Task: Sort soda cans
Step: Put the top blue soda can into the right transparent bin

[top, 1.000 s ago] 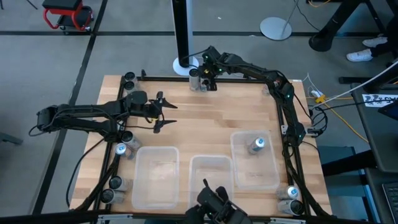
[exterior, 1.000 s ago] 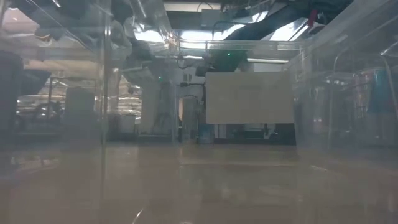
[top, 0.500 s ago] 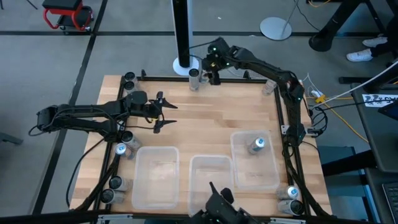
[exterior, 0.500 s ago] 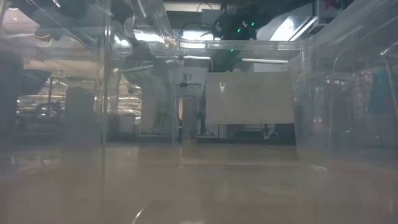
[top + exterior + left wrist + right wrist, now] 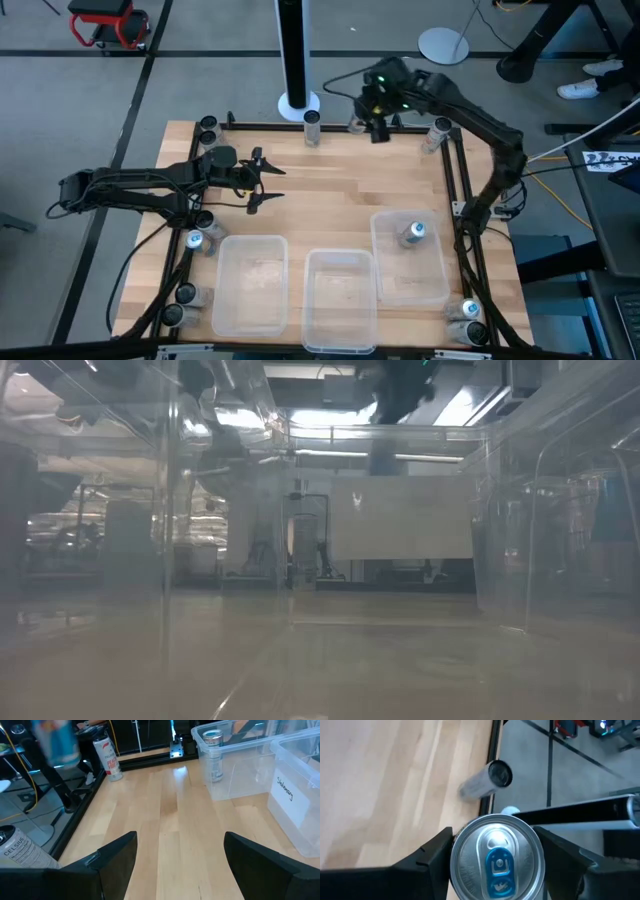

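Note:
My right gripper (image 5: 378, 118) hangs over the table's far edge, shut on a silver-topped soda can with a blue tab (image 5: 496, 864). My left gripper (image 5: 262, 181) waits open over the table's left part, holding nothing; its fingers frame bare wood in the left wrist view (image 5: 175, 865). Another can (image 5: 312, 122) stands upright on the far edge, also seen in the right wrist view (image 5: 487, 777). One silver-topped can (image 5: 413, 233) stands inside the right clear bin (image 5: 433, 285). More cans stand along the left edge (image 5: 195, 240) and at the near right corner (image 5: 470, 310). My right gripper pinches the soda can between its two fingers (image 5: 432, 857), which sit on opposite sides of the can's wall (image 5: 457, 870) just under the top rim. The fingers come from above, pointing down. The can is upright and lifted clear, with the table's edge and floor below it.
Three clear bins line the near side: left (image 5: 250, 300), middle (image 5: 340, 305) and right. Cans also stand at the far left corner (image 5: 207, 125) and far right corner (image 5: 438, 130). A black rail frames the table (image 5: 270, 127). Bare wood lies in the middle (image 5: 340, 190).
My right gripper has risen from beside the standing can on the far edge and swung toward the table's right along that edge, carrying its can. The standing can has stayed in place. The left arm has kept still.

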You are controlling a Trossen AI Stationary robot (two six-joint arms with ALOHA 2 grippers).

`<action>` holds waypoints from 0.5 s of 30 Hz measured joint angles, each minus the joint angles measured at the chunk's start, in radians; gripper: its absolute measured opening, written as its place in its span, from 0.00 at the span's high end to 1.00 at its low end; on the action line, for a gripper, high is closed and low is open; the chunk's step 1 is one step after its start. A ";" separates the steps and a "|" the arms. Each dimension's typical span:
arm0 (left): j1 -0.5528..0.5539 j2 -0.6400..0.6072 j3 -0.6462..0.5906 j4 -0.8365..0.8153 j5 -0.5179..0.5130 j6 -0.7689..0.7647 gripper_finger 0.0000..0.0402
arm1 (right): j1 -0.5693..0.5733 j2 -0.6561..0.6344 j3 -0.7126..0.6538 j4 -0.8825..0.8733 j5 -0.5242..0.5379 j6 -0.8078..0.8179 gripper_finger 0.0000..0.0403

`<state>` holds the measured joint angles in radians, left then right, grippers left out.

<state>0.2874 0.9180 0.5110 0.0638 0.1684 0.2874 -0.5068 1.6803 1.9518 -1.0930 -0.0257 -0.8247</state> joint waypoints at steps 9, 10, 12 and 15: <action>0.000 0.000 0.000 0.000 0.000 -0.012 0.28 | 0.170 -0.141 0.000 -0.214 0.073 0.143 0.42; 0.000 0.000 0.000 -0.001 0.000 -0.014 0.28 | 0.194 -0.151 0.000 -0.239 0.078 0.159 0.42; 0.000 0.000 0.000 -0.001 0.000 -0.014 0.28 | 0.242 -0.168 0.000 -0.283 0.087 0.195 0.42; 0.000 0.000 0.000 -0.001 0.000 -0.013 0.28 | 0.319 -0.186 0.000 -0.345 0.088 0.234 0.42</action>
<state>0.2874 0.9180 0.5110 0.0624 0.1682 0.2740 -0.1879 1.4947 1.9518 -1.4379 0.0620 -0.5910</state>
